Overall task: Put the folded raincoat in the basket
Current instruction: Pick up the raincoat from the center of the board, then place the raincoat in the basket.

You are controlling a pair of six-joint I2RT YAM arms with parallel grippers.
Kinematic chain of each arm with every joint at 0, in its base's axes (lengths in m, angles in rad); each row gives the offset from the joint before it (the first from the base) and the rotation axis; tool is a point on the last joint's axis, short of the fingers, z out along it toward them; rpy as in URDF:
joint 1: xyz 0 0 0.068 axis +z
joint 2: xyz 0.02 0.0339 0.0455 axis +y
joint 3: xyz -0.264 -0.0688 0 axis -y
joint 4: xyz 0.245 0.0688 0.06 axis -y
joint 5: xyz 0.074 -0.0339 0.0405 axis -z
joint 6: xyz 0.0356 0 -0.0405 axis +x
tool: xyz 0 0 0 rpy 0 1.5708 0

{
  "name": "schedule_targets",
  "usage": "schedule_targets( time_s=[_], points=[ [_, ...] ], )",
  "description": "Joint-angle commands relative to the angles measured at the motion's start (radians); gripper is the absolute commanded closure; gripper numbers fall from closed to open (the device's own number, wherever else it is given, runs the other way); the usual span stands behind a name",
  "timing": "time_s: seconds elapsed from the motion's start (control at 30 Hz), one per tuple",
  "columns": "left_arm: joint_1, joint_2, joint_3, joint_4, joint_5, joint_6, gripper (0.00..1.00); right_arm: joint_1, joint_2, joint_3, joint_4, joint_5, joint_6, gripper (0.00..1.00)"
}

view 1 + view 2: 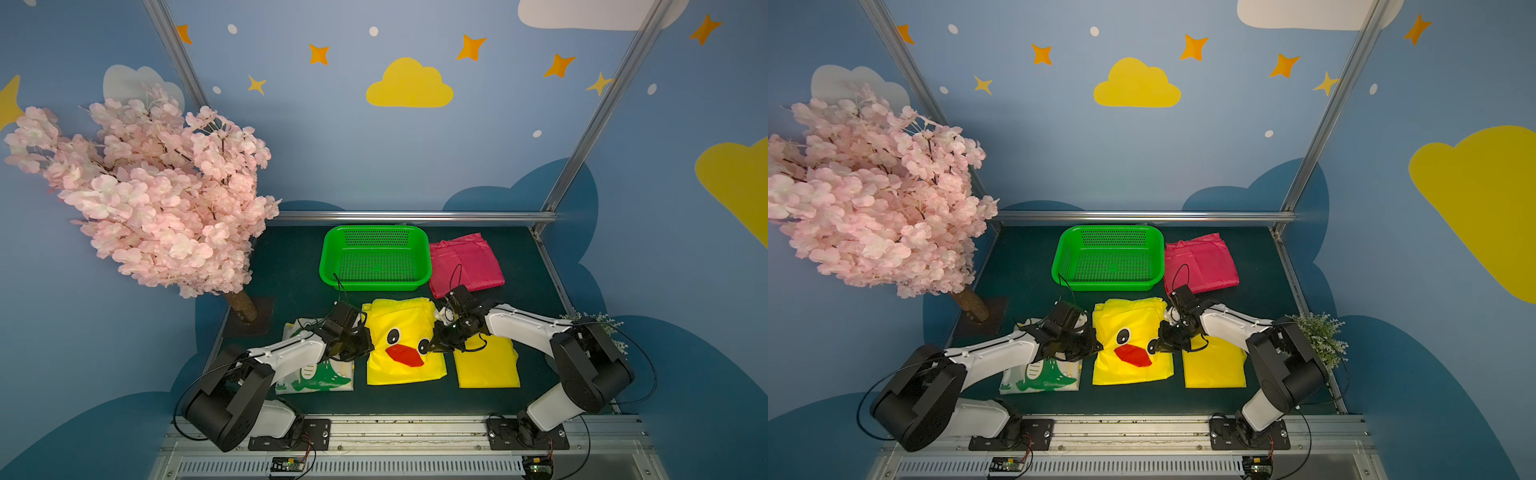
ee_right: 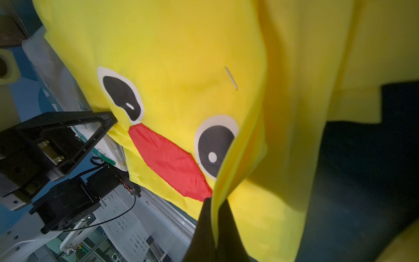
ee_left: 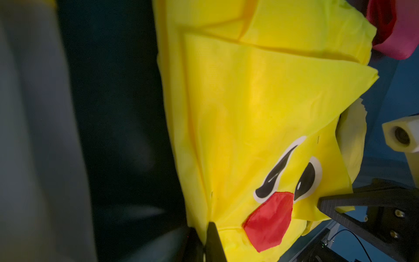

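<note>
The folded raincoat (image 1: pixel 405 340) (image 1: pixel 1131 340) is yellow with a duck face and lies mid-table in front of the green mesh basket (image 1: pixel 374 286) (image 1: pixel 1108 286), which holds nothing. My left gripper (image 1: pixel 371 347) (image 1: pixel 1100 345) is shut on the raincoat's left edge. The left wrist view shows yellow cloth (image 3: pixel 249 113) pinched between the left gripper's (image 3: pixel 203 229) black fingers. My right gripper (image 1: pixel 430 348) (image 1: pixel 1152 347) is shut on the raincoat's right edge. In the right wrist view a fold of the raincoat (image 2: pixel 181 56) runs between the right gripper's (image 2: pixel 215 200) fingers.
A pink folded raincoat (image 1: pixel 465 266) lies right of the basket. A plain yellow one (image 1: pixel 486 365) lies under the right arm, a white crocodile-print one (image 1: pixel 324 378) under the left arm. A pink blossom tree (image 1: pixel 158 187) stands at the left, a small plant (image 1: pixel 598 324) at the right edge.
</note>
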Motion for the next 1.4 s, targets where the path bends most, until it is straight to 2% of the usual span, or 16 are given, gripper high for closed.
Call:
schedule_targets(
  time_s=[0.0, 0.43, 0.6, 0.77, 0.9, 1.03, 1.37],
  points=[
    [-0.011, -0.073, -0.007, -0.043, 0.019, -0.014, 0.98, 0.012, -0.068, -0.011, -0.049, -0.014, -0.010, 1.00],
    [-0.042, -0.404, 0.039, -0.243, 0.017, -0.098, 0.98, 0.022, -0.418, 0.056, -0.299, 0.018, 0.028, 1.00],
    [-0.044, -0.446, 0.110, -0.283, -0.022, -0.097, 0.98, 0.020, -0.473, 0.126, -0.338, 0.034, 0.046, 1.00],
    [-0.006, -0.383, 0.227, -0.278, -0.102, -0.051, 0.98, 0.015, -0.449, 0.220, -0.283, 0.085, 0.027, 1.00],
    [0.116, -0.249, 0.355, -0.271, -0.029, 0.006, 0.98, -0.010, -0.357, 0.329, -0.237, 0.115, -0.016, 1.00],
    [0.234, -0.086, 0.515, -0.278, 0.007, 0.089, 0.98, -0.057, -0.181, 0.486, -0.210, 0.081, -0.055, 1.00],
    [0.403, 0.331, 0.903, -0.408, 0.045, 0.243, 0.98, -0.132, 0.333, 0.971, -0.227, -0.029, -0.022, 1.00]
  ],
)
